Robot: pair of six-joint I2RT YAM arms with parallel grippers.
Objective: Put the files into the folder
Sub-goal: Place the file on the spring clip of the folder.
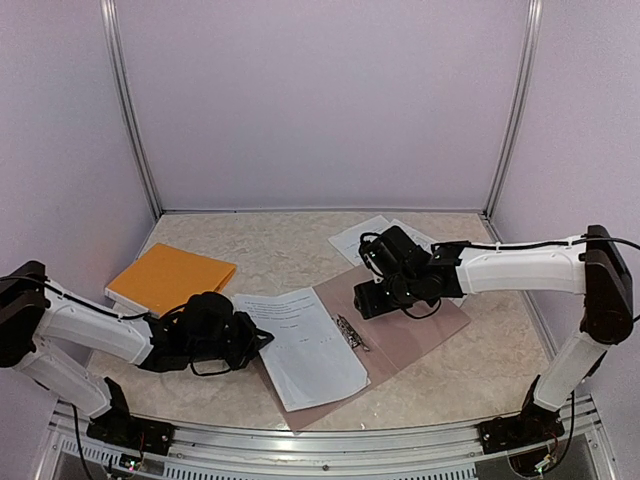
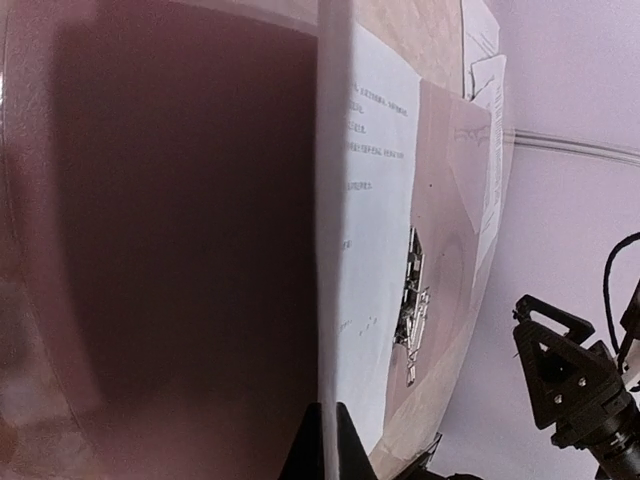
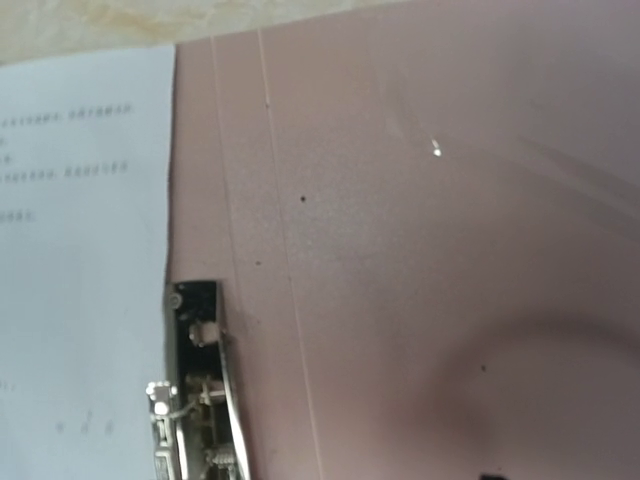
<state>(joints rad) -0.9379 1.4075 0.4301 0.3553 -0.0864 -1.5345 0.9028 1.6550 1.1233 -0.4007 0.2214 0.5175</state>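
Note:
An open pinkish-brown folder (image 1: 420, 325) lies flat mid-table with a metal clip (image 1: 350, 332) at its spine. One white printed sheet of the files (image 1: 305, 345) lies on its left half. More sheets (image 1: 368, 236) lie behind the folder, partly under the right arm. My left gripper (image 1: 262, 340) is at the sheet's left edge. In the left wrist view it (image 2: 328, 438) is shut on the edge of the sheet (image 2: 370, 230). My right gripper (image 1: 366, 300) points down onto the folder's right half (image 3: 420, 250), beside the clip (image 3: 195, 400). Its fingers are almost out of its wrist view.
An orange folder (image 1: 170, 278) lies at the left, behind my left arm. White booth walls with metal posts (image 1: 135, 130) close in the back and sides. The table's near edge has a metal rail (image 1: 330, 440).

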